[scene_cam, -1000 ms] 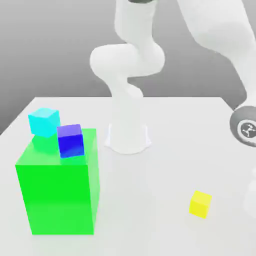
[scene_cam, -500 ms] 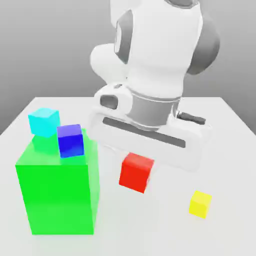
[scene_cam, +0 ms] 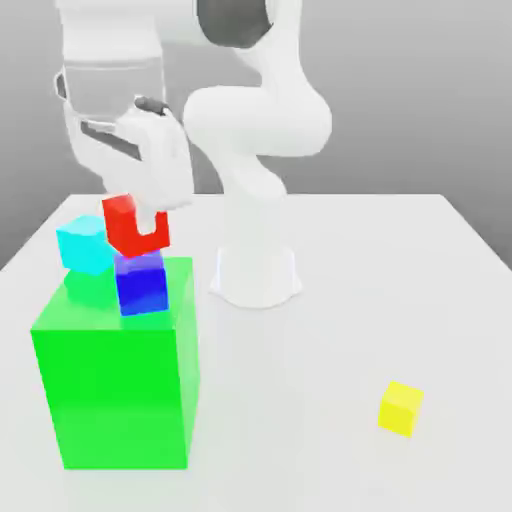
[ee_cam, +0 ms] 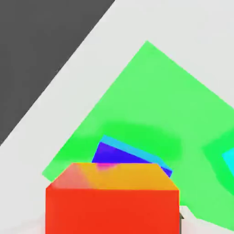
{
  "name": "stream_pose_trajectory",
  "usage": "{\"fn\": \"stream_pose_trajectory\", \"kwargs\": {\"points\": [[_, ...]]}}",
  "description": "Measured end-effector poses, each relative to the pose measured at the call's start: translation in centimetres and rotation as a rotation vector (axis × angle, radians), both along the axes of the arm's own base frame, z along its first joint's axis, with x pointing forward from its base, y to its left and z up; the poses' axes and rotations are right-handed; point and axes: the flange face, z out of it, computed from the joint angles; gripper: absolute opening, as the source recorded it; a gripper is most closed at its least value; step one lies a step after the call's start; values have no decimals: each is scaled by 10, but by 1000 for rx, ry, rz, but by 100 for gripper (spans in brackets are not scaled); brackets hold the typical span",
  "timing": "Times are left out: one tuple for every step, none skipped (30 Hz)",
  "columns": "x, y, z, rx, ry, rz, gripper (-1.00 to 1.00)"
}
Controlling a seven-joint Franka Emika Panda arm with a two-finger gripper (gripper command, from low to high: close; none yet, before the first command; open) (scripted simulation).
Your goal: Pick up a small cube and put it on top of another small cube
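The small red cube (scene_cam: 120, 226) is held just above the violet top of the small deep blue cube (scene_cam: 140, 286), which stands on the big green block (scene_cam: 115, 380). The red one is shifted a little toward the exterior view's left. My gripper (scene_cam: 141, 226) comes down from above and straddles the red cube, with a white part of it covering the middle of the cube's front face. In the hand view the red cube (ee_cam: 112, 201) is very close, and the blue cube (ee_cam: 114, 155) peeks out from under its far side on the green block (ee_cam: 151, 105).
A cyan cube (scene_cam: 86, 246) stands on the green block just beside the blue one, toward the exterior view's left. A yellow cube (scene_cam: 401, 407) lies on the white table at the front right. The arm's white base (scene_cam: 255, 275) rises mid-table.
The arm swung from the exterior view's right to its left. The red cube rose from beside the green block to just above the top of the blue cube.
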Motion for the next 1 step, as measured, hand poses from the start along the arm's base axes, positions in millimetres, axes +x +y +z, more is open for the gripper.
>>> {"fn": "stream_pose_trajectory", "kwargs": {"points": [[0, 0, 0, 0, 0, 0, 100]]}}
